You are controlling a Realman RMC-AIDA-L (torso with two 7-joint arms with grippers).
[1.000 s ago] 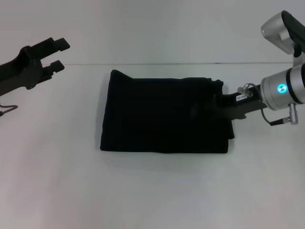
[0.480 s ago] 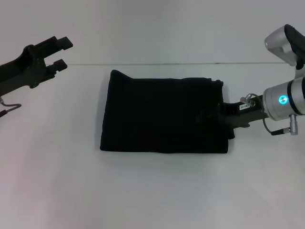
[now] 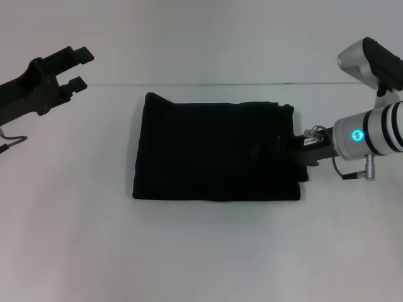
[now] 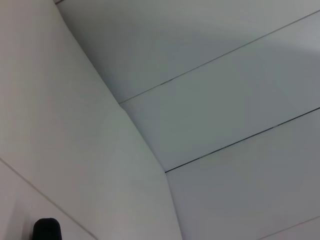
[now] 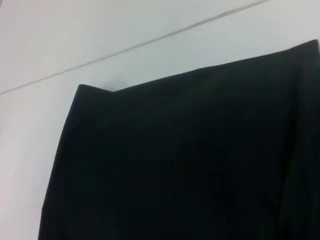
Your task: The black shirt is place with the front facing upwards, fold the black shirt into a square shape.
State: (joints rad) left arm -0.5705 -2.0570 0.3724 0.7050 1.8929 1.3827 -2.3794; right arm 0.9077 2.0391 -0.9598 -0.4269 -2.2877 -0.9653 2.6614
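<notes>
Looking at the black shirt (image 3: 217, 153), it's folded into a rough rectangle mid-table, nearer the far edge. My right gripper (image 3: 277, 148) sits over the shirt's right edge; black on black, so I can't tell its grip. Left gripper (image 3: 80, 68) hangs spread wide, holding nothing, by the table's far-left corner.
</notes>
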